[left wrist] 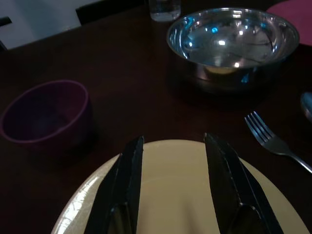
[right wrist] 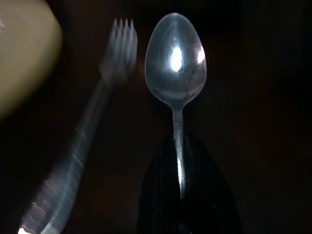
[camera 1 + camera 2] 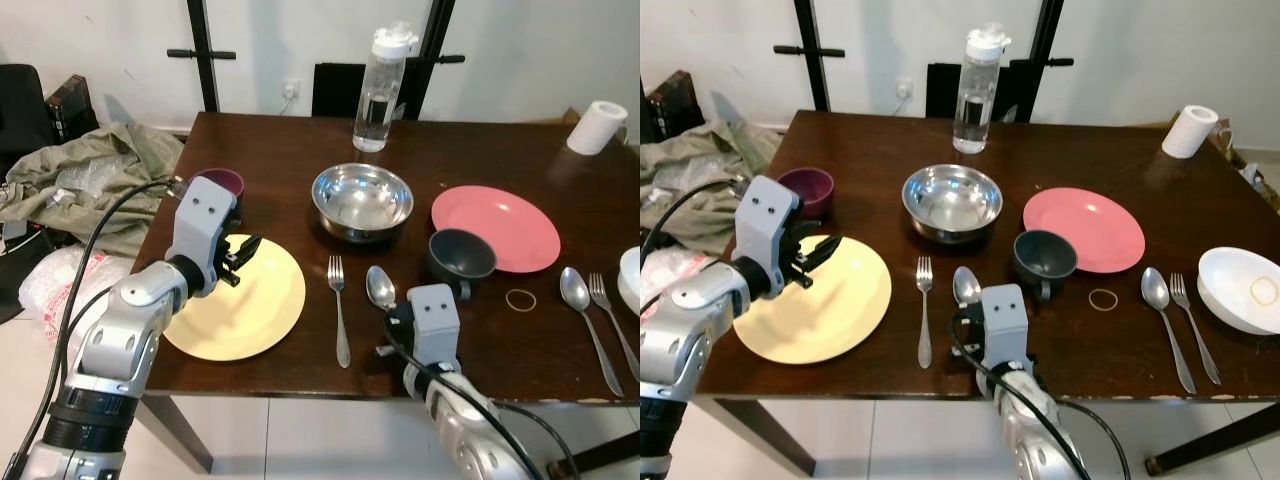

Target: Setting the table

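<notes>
We are finding the right gripper pinching the handle of a spoon, which is held a little off the table just beside a fork. The spoon is looking light, stiff and slippery, so we are judging mid-handle the safest hold. The left gripper is hovering spread over the yellow plate.

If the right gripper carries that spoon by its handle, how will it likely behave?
The spoon looks like polished metal, so probably rigid but slippery. The right gripper is shut on its thin handle, just behind the bowl, so the bowl end may droop or swivel. On the dark table it would likely slide rather than roll.
</notes>
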Motion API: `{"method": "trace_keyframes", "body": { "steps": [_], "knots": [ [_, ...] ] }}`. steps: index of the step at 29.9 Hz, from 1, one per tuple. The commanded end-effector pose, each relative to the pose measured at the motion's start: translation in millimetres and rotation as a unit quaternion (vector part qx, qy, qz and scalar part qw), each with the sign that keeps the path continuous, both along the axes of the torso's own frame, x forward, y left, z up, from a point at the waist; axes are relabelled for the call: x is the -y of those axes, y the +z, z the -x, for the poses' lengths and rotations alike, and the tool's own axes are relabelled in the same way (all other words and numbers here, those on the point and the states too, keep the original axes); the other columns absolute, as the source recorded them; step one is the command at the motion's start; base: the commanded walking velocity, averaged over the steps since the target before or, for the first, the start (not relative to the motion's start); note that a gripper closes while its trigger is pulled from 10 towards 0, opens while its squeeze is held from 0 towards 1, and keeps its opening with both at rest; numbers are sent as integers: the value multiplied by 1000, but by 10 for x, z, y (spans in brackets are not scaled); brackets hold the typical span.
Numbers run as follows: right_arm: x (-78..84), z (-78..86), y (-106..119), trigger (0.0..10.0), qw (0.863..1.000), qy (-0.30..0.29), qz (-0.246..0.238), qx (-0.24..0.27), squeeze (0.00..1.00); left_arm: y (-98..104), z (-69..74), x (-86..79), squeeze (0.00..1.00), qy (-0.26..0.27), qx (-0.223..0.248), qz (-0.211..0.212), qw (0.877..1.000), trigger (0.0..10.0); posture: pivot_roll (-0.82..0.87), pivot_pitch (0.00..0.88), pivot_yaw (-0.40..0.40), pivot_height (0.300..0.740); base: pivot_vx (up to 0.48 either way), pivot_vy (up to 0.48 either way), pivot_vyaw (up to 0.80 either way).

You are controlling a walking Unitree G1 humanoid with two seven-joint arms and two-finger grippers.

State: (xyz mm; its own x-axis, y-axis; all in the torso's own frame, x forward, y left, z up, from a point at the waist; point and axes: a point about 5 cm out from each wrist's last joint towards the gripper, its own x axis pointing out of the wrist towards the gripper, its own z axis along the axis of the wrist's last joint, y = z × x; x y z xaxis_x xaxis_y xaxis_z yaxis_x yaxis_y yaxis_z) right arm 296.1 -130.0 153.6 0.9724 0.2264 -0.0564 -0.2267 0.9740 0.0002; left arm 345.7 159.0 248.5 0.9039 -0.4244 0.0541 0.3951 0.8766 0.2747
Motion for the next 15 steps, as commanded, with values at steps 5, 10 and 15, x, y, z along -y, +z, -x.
{"method": "trace_keyframes", "body": {
  "steps": [5, 10, 15],
  "knots": [
    [26, 106, 444, 10000, 994, 20, -23, 104, 0, -28, 19, 26, 0, -4, -3, 7, 1000, 10000, 93, 211, 57, 740, 0, 0, 0],
    [31, 167, 547, 10000, 991, 22, -16, 128, 0, -42, 30, 40, 0, -5, -4, 9, 1000, 10000, 85, 206, 59, 740, 0, 0, 0],
    [83, 189, 485, 10000, 991, 7, -3, 135, 0, -72, 39, 74, 0, -4, -5, 20, 1000, 10000, 71, 197, 66, 740, 0, 0, 0]
  ]
}}
